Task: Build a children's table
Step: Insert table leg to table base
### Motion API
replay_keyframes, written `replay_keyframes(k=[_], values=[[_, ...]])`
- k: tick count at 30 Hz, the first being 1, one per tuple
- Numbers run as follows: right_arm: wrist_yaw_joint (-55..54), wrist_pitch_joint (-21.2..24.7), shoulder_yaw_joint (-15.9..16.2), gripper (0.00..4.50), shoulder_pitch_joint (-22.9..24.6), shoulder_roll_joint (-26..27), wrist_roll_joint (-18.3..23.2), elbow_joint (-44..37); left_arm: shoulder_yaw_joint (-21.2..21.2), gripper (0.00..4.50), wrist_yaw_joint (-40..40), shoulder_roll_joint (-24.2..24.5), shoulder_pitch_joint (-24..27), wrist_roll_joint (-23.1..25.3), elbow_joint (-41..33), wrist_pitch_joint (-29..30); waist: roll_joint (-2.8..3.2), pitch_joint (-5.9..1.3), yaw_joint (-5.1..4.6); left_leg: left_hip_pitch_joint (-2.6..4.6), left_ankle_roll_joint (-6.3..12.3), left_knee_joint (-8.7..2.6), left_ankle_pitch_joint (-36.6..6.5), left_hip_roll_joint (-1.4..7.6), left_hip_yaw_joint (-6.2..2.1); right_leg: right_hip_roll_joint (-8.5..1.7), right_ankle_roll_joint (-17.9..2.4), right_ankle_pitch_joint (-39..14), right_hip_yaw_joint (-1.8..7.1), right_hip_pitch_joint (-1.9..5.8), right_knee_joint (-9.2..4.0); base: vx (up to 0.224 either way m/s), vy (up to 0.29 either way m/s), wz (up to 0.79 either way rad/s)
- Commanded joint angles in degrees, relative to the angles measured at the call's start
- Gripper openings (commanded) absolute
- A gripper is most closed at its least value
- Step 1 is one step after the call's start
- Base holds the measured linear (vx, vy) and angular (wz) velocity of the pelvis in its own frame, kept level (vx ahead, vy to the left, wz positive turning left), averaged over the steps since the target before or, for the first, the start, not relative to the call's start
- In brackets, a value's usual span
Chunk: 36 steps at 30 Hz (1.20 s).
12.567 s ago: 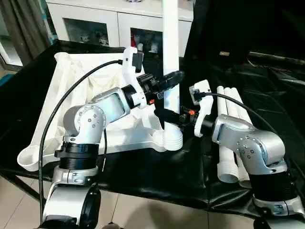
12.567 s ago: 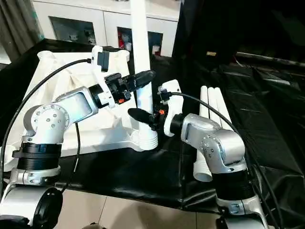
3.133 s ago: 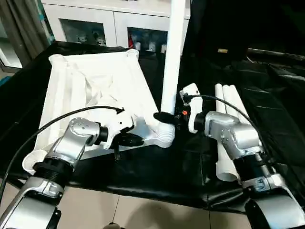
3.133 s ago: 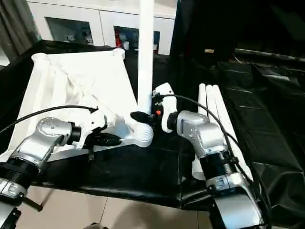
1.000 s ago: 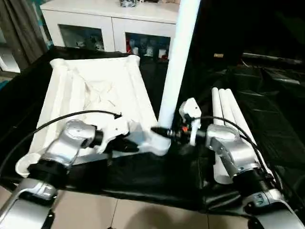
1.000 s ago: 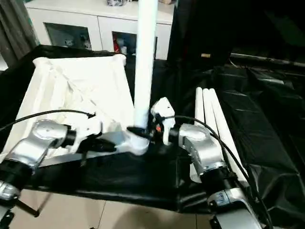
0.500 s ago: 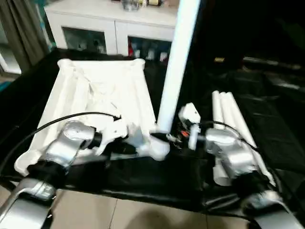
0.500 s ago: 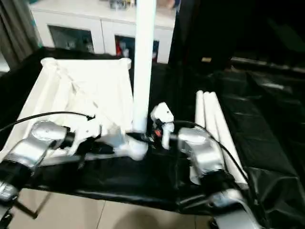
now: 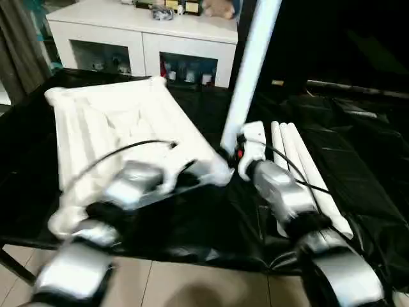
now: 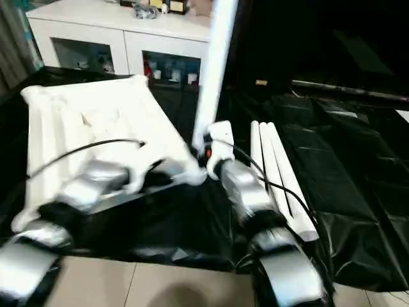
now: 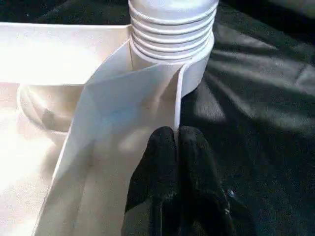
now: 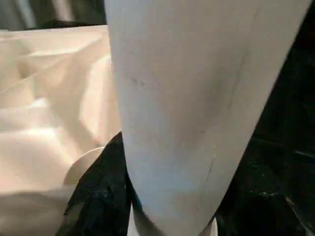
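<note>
Lying upside down on the black cloth [image 9: 358,192], the stiff, light, slick-looking plastic tabletop [image 9: 108,121] is pinned at its rim by the left gripper [image 11: 176,142], fingers together, while the right gripper [image 12: 106,196] clamps the fitted leg [image 9: 252,70] low near its corner socket [image 11: 172,39].

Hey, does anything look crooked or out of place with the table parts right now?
Yes. The fitted leg leans to the right instead of standing straight up from the tabletop's near corner socket. The right gripper is closed around its base. Three spare legs lie neatly side by side on the black cloth.
</note>
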Motion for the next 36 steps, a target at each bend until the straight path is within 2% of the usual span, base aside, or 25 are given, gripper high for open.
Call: replay_keyframes(k=[1, 4, 5, 11, 15, 16, 18, 20, 21, 23, 24, 25, 26, 28, 29, 31, 32, 33, 34, 35, 36], values=[[-3.4, 4.21, -0.67, 1.86, 3.56, 0.82, -0.8, 9.68, 1.14, 0.0, 5.51, -0.38, -1.21, 1.46, 1.61, 1.76, 1.09, -1.28, -0.21, 1.28, -3.49, -5.17, -30.83, 2.53, -1.83, -4.44, -8.03, -25.05, 1.95, -0.93, -5.9, 0.0, 0.0, 0.0], [-5.01, 3.6, -1.35, 1.86, 2.17, 1.92, -0.65, 11.84, 0.2, 0.0, 6.64, -1.03, -1.54, 2.47, 2.42, 1.22, 1.07, -1.31, -0.2, 1.3, -3.42, -5.21, -30.99, 2.53, -1.79, -4.48, -8.18, -24.18, 1.99, -1.05, -5.87, 0.0, 0.0, 0.0], [-5.14, 3.41, -1.31, 1.86, 1.95, 1.99, -0.86, 12.24, 0.15, 0.0, 6.54, -1.09, -1.49, 2.5, 2.35, 1.29, 0.79, -1.25, -0.24, 1.19, -3.27, -5.24, -31.1, 2.51, -1.78, -4.45, -8.04, -24.45, 1.97, -1.02, -5.96, 0.0, 0.0, 0.0], [-4.71, 2.8, -0.84, 1.86, 0.66, 2.08, -2.99, 13.66, 0.07, 0.0, 6.64, -0.8, -1.2, 2.79, 1.86, 1.1, 0.72, -1.24, -0.18, 1.08, -2.98, -5.36, -30.96, 2.58, -1.76, -4.53, -7.6, -24.55, 2.12, -1.08, -5.97, 0.0, 0.0, 0.0], [-2.49, 1.51, -1.31, 1.86, -0.84, 2.17, -2.87, 14.03, -0.01, 0.0, 6.08, -0.66, -1.11, 3.07, 1.81, 0.56, 0.64, -1.27, -0.21, 1.0, -2.79, -5.37, -30.83, 2.58, -1.72, -4.56, -7.46, -24.88, 2.2, -1.14, -6.05, 0.0, 0.0, 0.0], [-2.27, 1.39, -1.34, 2.21, -0.96, 2.16, -2.85, 14.04, 0.01, 0.0, 6.04, -0.67, -1.1, 3.08, 1.8, 0.54, 0.6, -1.28, -0.22, 0.9, -2.73, -5.39, -30.57, 2.57, -1.72, -4.57, -7.41, -24.87, 2.2, -1.06, -6.03, 0.0, 0.0, 0.0], [-0.74, 0.84, -1.85, 2.56, -2.04, 2.14, -2.49, 13.91, 0.04, 0.0, 5.76, -0.61, -1.07, 3.12, 1.75, 0.3, 0.59, -1.29, -0.19, 0.78, -2.57, -5.44, -29.74, 2.62, -1.67, -4.57, -7.6, -24.2, 2.26, -1.05, -5.97, 0.0, 0.0, 0.0], [0.0, 0.59, -2.27, 2.73, -2.81, 2.13, -2.23, 13.66, 0.0, 0.0, 5.52, -0.47, -1.07, 3.13, 1.73, -0.03, 0.73, -1.49, -0.15, 0.68, -2.56, -5.41, -28.63, 2.66, -1.63, -4.64, -8.08, -22.76, 2.3, -0.91, -5.9, 0.0, 0.0, 0.0], [0.14, 0.49, -2.36, 2.73, -3.03, 2.12, -2.24, 13.62, -0.02, 0.0, 5.44, -0.43, -1.1, 3.14, 1.74, -0.17, 0.9, -1.36, -0.18, 0.46, -2.8, -5.6, -28.1, 2.82, -1.7, -4.54, -8.4, -21.17, 2.21, -0.78, -5.66, 0.0, 0.0, 0.0], [1.24, -0.24, -2.24, 2.93, -4.04, 1.84, -2.5, 13.27, -0.33, 0.0, 4.85, -0.08, -1.17, 3.35, 1.62, -0.94, 0.46, -1.46, -0.22, 0.46, -2.39, -5.47, -27.52, 2.65, -1.44, -4.42, -8.88, -20.02, 2.16, -0.61, -5.51, 0.0, 0.0, 0.0], [1.59, -0.22, -2.3, 3.03, -4.24, 1.78, -2.41, 13.14, -0.4, 0.0, 4.66, 0.02, -1.16, 3.38, 1.56, -1.18, 0.59, -1.66, -0.01, 0.21, -1.71, -5.38, -24.31, 2.7, -1.27, -4.58, -9.49, -17.25, 2.35, -0.29, -5.29, 0.0, 0.0, 0.0], [2.09, -0.23, -2.33, 3.12, -4.53, 1.64, -2.31, 12.84, -0.43, 0.0, 4.41, 0.14, -1.17, 3.37, 1.49, -1.42, 0.83, -1.67, 0.09, 0.1, -1.42, -5.35, -22.98, 2.73, -1.18, -4.62, -9.78, -15.9, 2.41, -0.2, -5.24, 0.0, 0.0, 0.0], [2.78, -0.23, -2.29, 3.22, -4.8, 1.46, -2.24, 12.41, -0.44, 0.0, 4.15, 0.29, -1.16, 3.35, 1.39, -1.66, 0.74, -1.56, 0.06, -0.03, -1.13, -5.35, -21.68, 2.79, -1.06, -4.54, -10.12, -15.27, 2.32, -0.14, -5.22, 0.0, 0.0, 0.0], [4.44, -0.15, -2.39, 3.3, -5.2, 1.16, -2.16, 11.75, -0.72, 0.0, 3.59, 0.58, -1.15, 3.51, 1.2, -2.69, 0.73, -1.53, 0.04, 0.11, -1.06, -5.24, -22.38, 2.78, -0.96, -4.5, -10.29, -17.14, 2.29, -0.3, -5.4, 0.0, 0.0, 0.0], [6.79, -0.13, -2.23, 3.47, -5.38, 0.48, -2.14, 10.46, -1.16, 0.0, 2.67, 1.03, -0.92, 3.8, 0.7, -3.56, 0.59, -1.79, 0.13, -0.17, -0.95, -5.16, -20.72, 2.73, -0.95, -4.57, -10.39, -15.99, 2.29, 0.15, -5.22, 0.0, 0.0, 0.0], [8.31, -0.08, -2.1, 3.54, -5.35, 0.1, -2.13, 9.76, -1.41, 0.0, 2.08, 1.29, -0.71, 3.97, 0.32, -4.31, 0.66, -2.15, 0.31, -0.34, -0.15, -4.9, -16.05, 2.78, -0.69, -4.44, -11.44, -9.66, 2.24, 0.45, -4.61, 0.0, 0.0, 0.0], [10.27, 0.19, -1.77, 3.67, -5.02, -0.5, -2.04, 8.37, -1.49, 0.0, 1.51, 1.55, -0.49, 3.94, -0.05, -4.56, 0.61, -2.4, 0.38, -0.6, 0.66, -4.46, -12.73, 2.7, -0.45, -4.36, -12.37, -4.74, 2.21, 0.75, -4.1, 0.0, 0.0, 0.0], [15.07, 0.96, -0.77, 3.77, -4.01, -2.0, -1.9, 4.9, -1.97, 0.0, -0.37, 2.31, 0.15, 3.96, -0.97, -6.59, 0.65, -2.63, 0.71, -1.03, 2.03, -4.11, -8.11, 2.55, -0.37, -4.16, -13.12, 2.24, 1.97, 1.38, -3.44, 0.0, 0.0, 0.0], [15.27, 1.0, -0.71, 3.88, -3.95, -2.07, -1.9, 4.74, -1.99, 0.0, -0.48, 2.34, 0.18, 3.94, -1.02, -6.68, 0.7, -2.86, 0.88, -0.93, 2.82, -3.71, -5.79, 2.57, -0.21, -4.03, -13.57, 6.48, 1.9, 1.44, -2.97, 0.0, 0.0, 0.0], [20.9, 2.12, 1.38, 3.96, -2.19, -4.4, -2.32, -0.01, -2.31, 0.0, -3.0, 3.24, 1.02, 3.51, -2.22, -7.89, 0.63, -2.89, 0.88, -1.03, 4.46, -3.39, -2.3, 2.45, -0.09, -3.76, -14.66, 13.42, 1.72, 1.59, -2.36, 0.0, 0.0, 0.0], [23.37, 2.67, 2.79, 3.96, -1.07, -5.82, -2.84, -2.5, -2.58, 0.0, -4.45, 3.8, 1.52, 3.32, -2.93, -8.94, 0.53, -2.86, 0.98, -1.14, 5.5, -3.24, -1.26, 2.32, 0.03, -3.66, -15.45, 16.97, 1.56, 1.76, -2.11, 0.0, 0.0, 0.0]])
